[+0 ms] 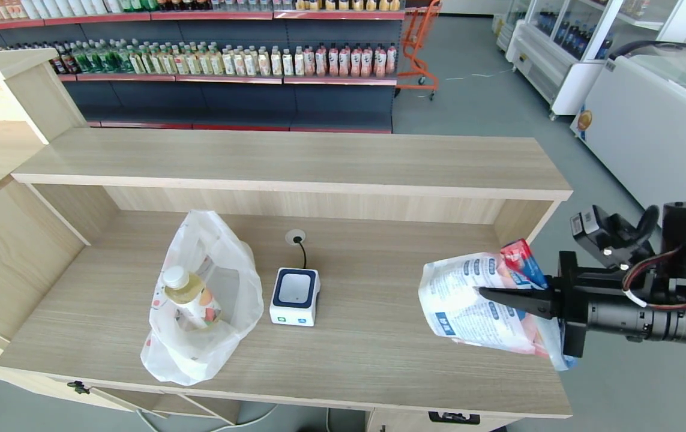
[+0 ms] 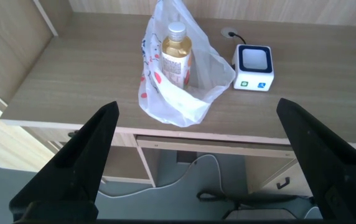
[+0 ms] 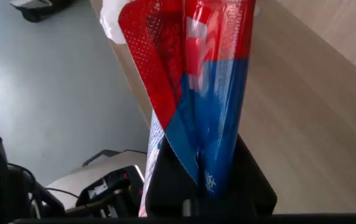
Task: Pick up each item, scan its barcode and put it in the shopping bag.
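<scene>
My right gripper [image 1: 502, 298] is shut on a white, blue and red snack packet [image 1: 475, 300], held well above the counter's right end; the packet's red and blue end [image 3: 203, 87] rises from between the fingers in the right wrist view. A white barcode scanner [image 1: 294, 296] with a dark window sits mid-counter, also seen from the left wrist [image 2: 253, 67]. Left of it stands a thin white shopping bag [image 1: 204, 300] with a yellow drink bottle [image 1: 189, 297] upright inside. My left gripper [image 2: 196, 155] is open, hanging in front of the counter's near edge.
The wooden counter [image 1: 349, 354] has a raised shelf along its back and a side wall on the left. A cable runs from the scanner to a hole [image 1: 295, 237] behind it. Store shelves with bottles [image 1: 228, 60] and freezers [image 1: 649, 120] stand beyond.
</scene>
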{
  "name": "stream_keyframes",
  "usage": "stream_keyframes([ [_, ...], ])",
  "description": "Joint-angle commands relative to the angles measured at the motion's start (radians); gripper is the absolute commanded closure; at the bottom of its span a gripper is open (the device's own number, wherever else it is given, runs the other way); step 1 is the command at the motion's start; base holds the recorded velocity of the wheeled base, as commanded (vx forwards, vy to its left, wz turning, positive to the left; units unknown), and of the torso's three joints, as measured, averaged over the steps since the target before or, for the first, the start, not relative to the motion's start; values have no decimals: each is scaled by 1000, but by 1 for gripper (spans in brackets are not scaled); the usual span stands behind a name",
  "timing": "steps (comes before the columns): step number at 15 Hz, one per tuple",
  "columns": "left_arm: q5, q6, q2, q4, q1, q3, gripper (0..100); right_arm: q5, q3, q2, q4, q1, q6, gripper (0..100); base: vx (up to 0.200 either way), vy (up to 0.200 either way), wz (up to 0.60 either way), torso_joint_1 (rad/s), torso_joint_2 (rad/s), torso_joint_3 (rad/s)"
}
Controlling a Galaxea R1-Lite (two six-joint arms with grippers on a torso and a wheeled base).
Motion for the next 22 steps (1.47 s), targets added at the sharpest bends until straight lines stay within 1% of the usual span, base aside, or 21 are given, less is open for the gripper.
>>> stream_keyframes([
  [1,0,-1,0,0,0,0,0,-62,19,-16,3,-67,-37,100,0,0,0,0,0,0],
  [6,0,-1,0,0,0,0,0,-77,140,-110,3,-72,-30,100,0,0,0,0,0,0],
  [7,0,1,0,0,0,0,0,-77,147,-122,3,-84,-7,100,0,0,0,0,0,0],
  [9,0,4,0,0,0,0,0,-80,173,-208,11,-89,84,100,0,0,0,0,0,0],
  [11,0,2,0,0,0,0,0,-73,217,-254,11,-87,96,100,0,0,0,0,0,0],
  [13,0,7,0,0,0,0,0,-73,231,-263,10,-89,121,100,0,200,0,0,0,5],
  [16,0,8,0,0,0,0,0,-73,222,-274,8,-87,161,100,0,0,0,0,0,0],
  [19,0,7,0,0,0,0,0,-45,225,-303,10,-87,190,100,0,200,0,-1,-1,2],
  [22,0,7,0,1,0,0,0,-42,228,-324,11,-87,223,100,0,200,0,2,1,5],
])
